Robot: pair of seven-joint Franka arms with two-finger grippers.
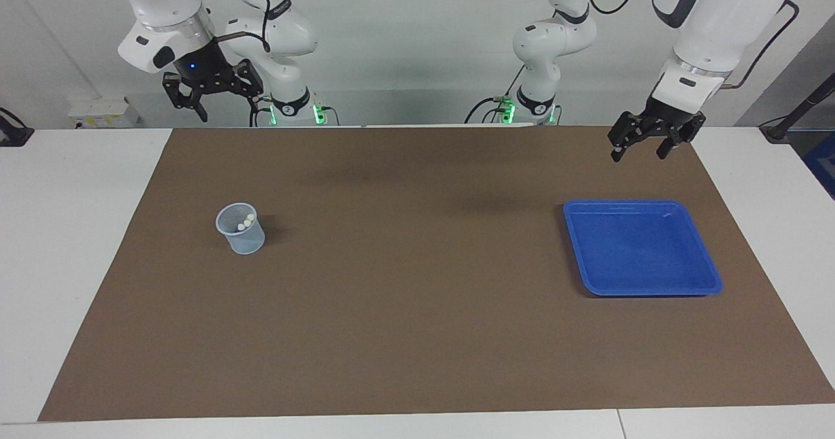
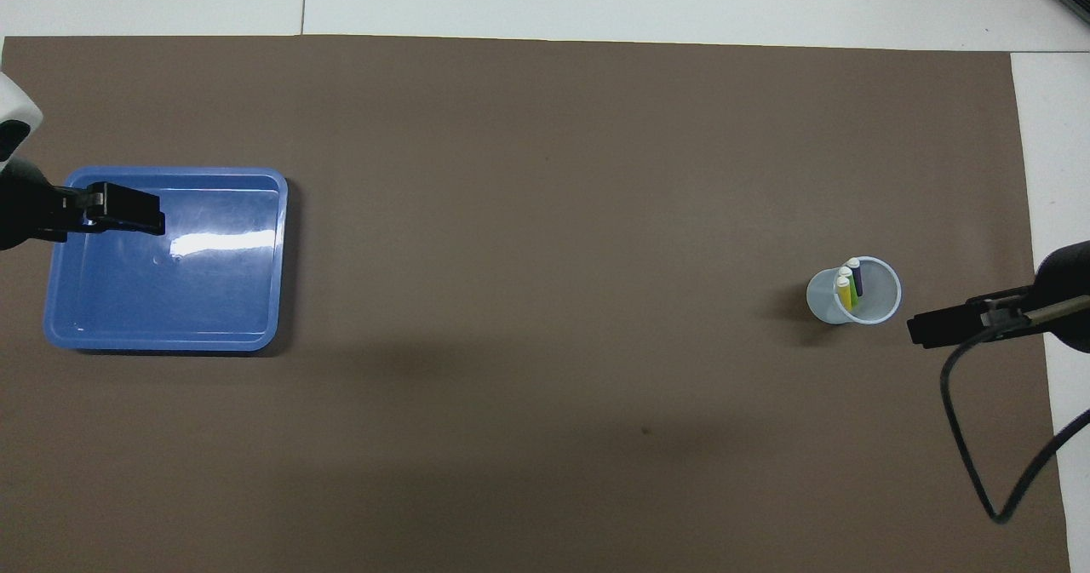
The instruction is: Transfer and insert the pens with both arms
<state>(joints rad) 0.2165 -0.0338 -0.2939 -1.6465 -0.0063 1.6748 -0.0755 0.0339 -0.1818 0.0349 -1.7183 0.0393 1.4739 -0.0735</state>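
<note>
Overhead view shows three short marker pens standing together in a pale translucent cup (image 2: 854, 289) on the brown mat (image 2: 545, 215), toward the right arm's end of the table. The yellow pen (image 2: 844, 293), the lime green pen (image 2: 848, 282) and the purple pen (image 2: 855, 276) stand close together, roughly upright, against the part of the cup wall that faces the table's middle, each topped by a pale whitish end cap. In the facing view the same cup (image 1: 241, 228) shows a fine mesh-like wall, and only the whitish caps (image 1: 245, 221) are distinguishable inside its rim; the pen colours cannot be read there. The right gripper (image 1: 213, 93) hangs high in the air over the mat at the right arm's end, well apart from the cup, with its fingers spread wide and nothing between them. In the overhead view the right gripper (image 2: 954, 328) appears as a dark bar just beside the cup, with a black cable looping below it. The left gripper (image 1: 646, 140) is raised over the mat, at the left arm's end, with its fingers apart and holding nothing. A blue rectangular tray (image 1: 642, 247) lies flat on the mat, beneath that gripper. In the overhead view the left gripper (image 2: 119, 210) overlaps the tray (image 2: 166, 260).
</note>
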